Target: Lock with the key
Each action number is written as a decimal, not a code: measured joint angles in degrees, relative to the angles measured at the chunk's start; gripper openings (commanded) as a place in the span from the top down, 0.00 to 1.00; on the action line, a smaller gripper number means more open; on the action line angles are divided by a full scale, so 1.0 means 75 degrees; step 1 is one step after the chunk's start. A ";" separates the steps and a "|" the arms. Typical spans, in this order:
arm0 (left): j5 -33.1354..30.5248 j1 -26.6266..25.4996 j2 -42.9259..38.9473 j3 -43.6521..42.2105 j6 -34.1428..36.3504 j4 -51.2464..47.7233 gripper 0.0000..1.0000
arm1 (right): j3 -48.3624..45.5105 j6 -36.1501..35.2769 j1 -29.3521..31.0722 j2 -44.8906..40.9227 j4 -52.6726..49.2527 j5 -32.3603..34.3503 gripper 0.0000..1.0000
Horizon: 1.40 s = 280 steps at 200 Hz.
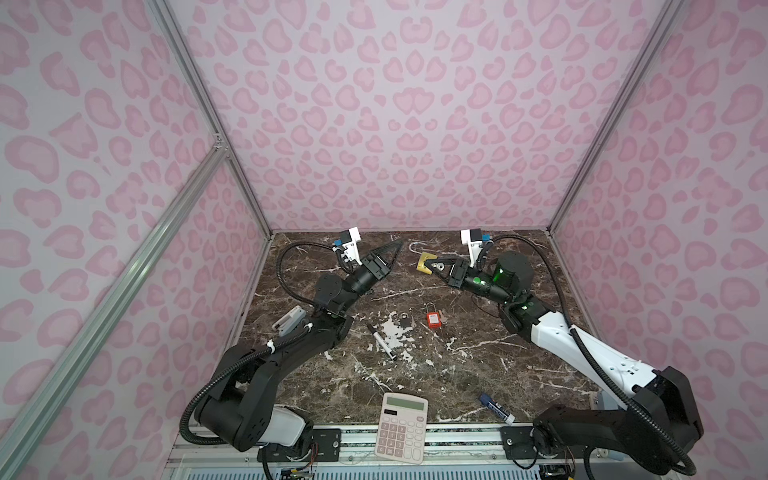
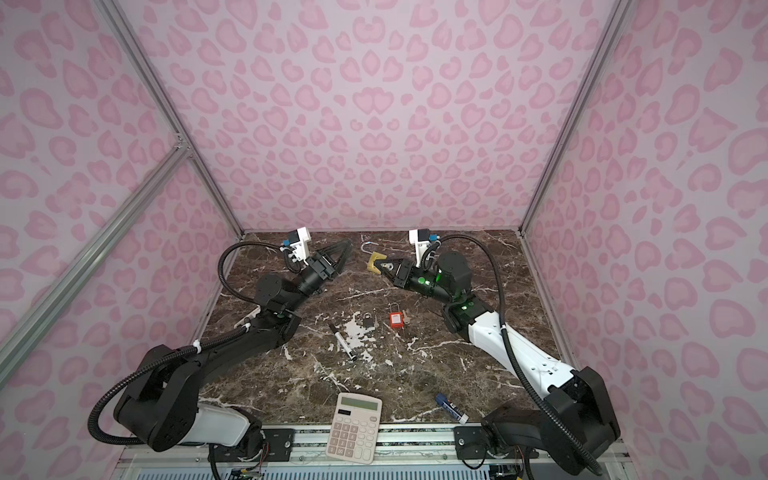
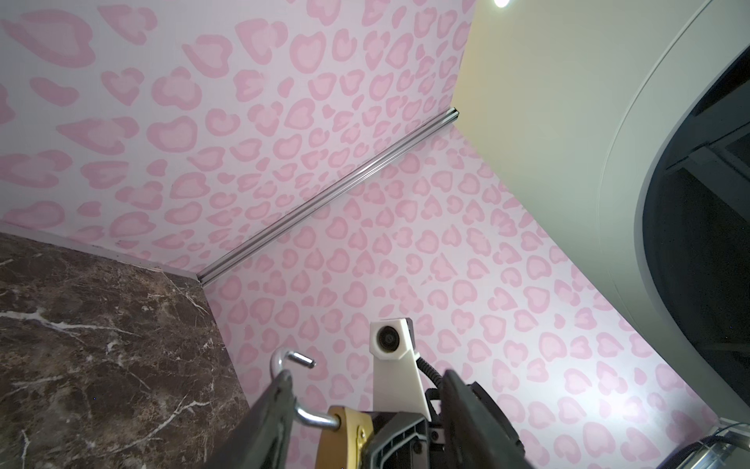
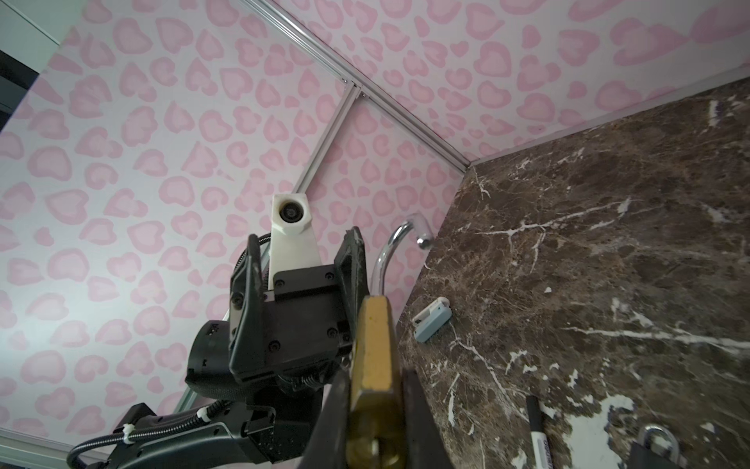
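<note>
Brass padlock (image 1: 423, 261), likely heavy and slick: your right gripper (image 1: 434, 266) clamps its flat body, left gripper (image 1: 397, 248) spread apart beside the open shackle (image 1: 413, 249).

Big padlock (image 1: 424, 264) at the table's (image 1: 478, 365) far middle, between left claw (image 1: 397, 248) and right claw (image 1: 435, 266), small padlock (image 1: 404, 321) mid-table, marker (image 1: 382, 341) to its left, calculator (image 1: 401, 428) on the near edge.

Brass padlock (image 3: 345, 434) cut off at edge, grey case (image 1: 289, 319) half behind arm (image 1: 307, 340)
</note>
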 measured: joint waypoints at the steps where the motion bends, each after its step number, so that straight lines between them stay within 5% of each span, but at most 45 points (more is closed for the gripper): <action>1: 0.0000 0.0000 0.0000 0.0003 0.0006 -0.0003 0.42 | 0.0003 -0.0012 0.0003 0.0000 -0.0023 0.0000 1.00; 148: 0.0358 0.0015 0.0023 0.0154 0.0303 -0.0545 0.44 | 0.0670 -0.0434 0.0271 0.0256 -0.0845 -0.0597 1.00; 280: 0.0597 0.0006 0.0012 0.0154 0.0294 -0.0898 0.56 | 0.0519 0.0149 0.0038 0.0251 0.0213 -0.0627 1.00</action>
